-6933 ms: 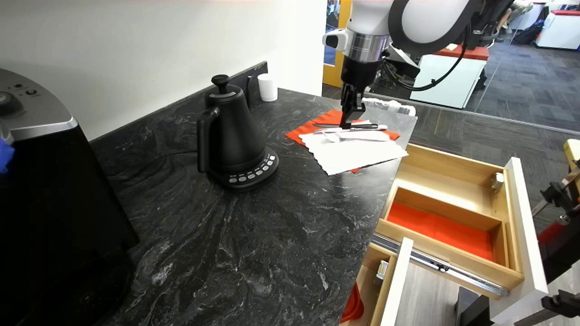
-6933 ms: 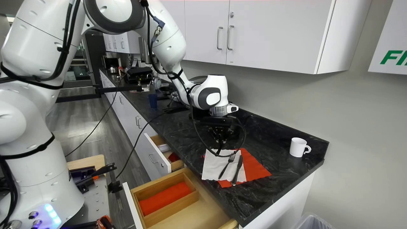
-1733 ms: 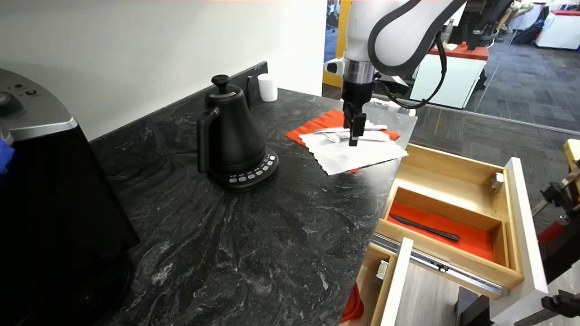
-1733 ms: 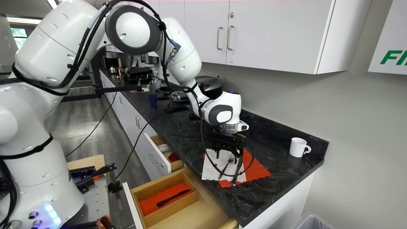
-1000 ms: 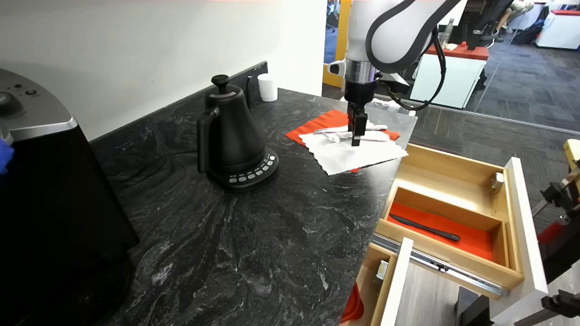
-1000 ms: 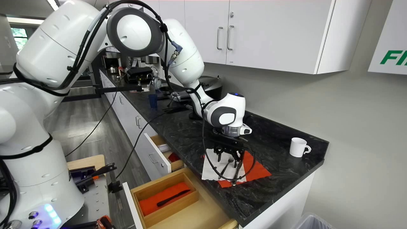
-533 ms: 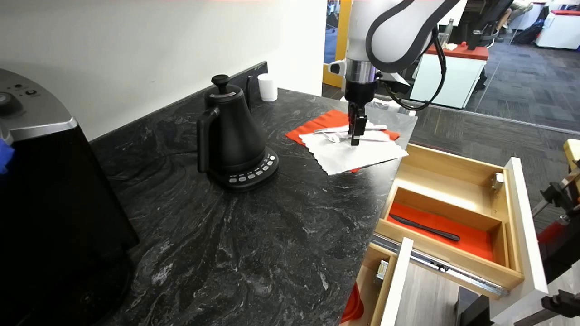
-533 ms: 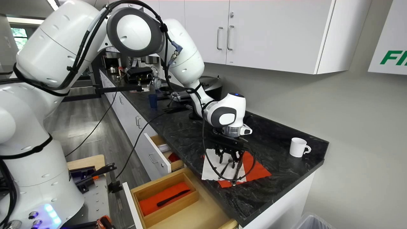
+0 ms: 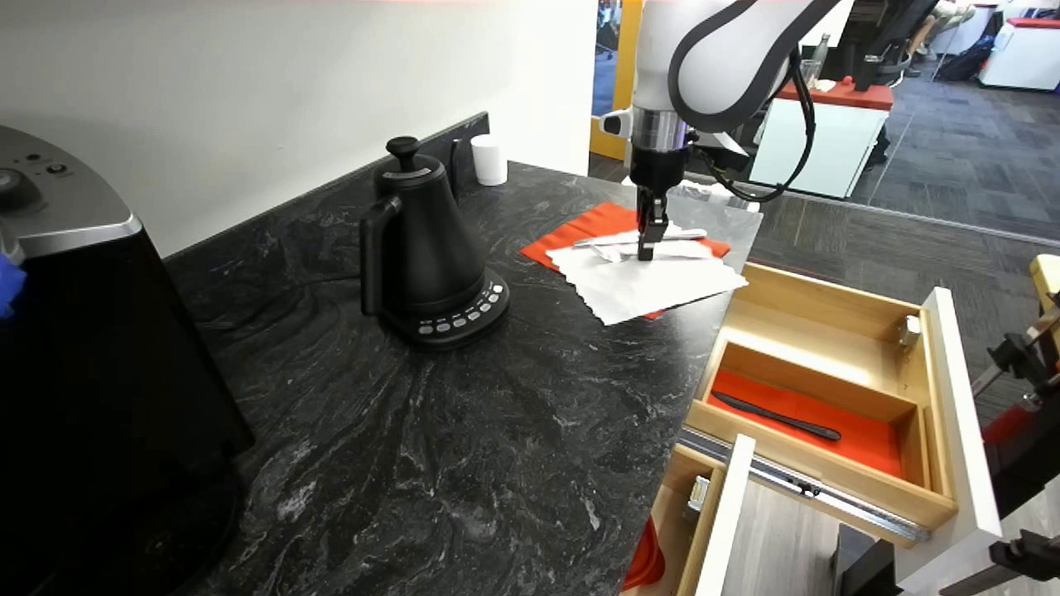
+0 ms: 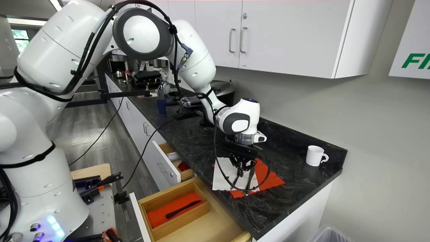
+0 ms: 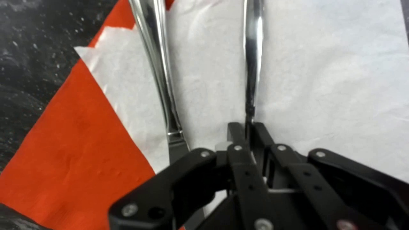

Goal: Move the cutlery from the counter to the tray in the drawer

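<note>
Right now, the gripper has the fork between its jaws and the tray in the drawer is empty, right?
The tray isn't empty: both exterior views show a dark table knife lying in it. The gripper does have the fork between its jaws.

Hangs low over the white napkin (image 10: 220, 183), with fingers (image 10: 240, 169) drawn together at a slender utensil (image 10: 236, 180)! Has a white mug (image 10: 315, 156) out at three o'clock on the desk (image 10: 295, 178), a dark knife (image 10: 183, 209) in the tray (image 10: 183, 218) at eight!
</note>
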### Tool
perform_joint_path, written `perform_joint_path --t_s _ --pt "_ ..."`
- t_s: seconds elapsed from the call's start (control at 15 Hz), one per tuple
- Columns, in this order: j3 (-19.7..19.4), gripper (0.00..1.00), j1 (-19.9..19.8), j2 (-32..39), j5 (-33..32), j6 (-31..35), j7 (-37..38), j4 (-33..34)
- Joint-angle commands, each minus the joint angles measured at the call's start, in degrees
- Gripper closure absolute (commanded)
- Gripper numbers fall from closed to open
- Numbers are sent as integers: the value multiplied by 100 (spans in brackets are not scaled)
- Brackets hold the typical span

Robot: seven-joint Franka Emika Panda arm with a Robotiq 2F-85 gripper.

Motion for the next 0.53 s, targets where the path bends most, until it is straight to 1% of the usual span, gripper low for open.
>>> perform_joint_path --t_s 0.0,0.13,0.27,0.47 --pt "69 100 -103 88 73 -204 -72 142" --pt "61 96 -91 66 70 -214 -53 129" --pt "59 96 -31 -100 57 -206 24 42" --pt "40 96 159 -514 -3 -187 251 -200"
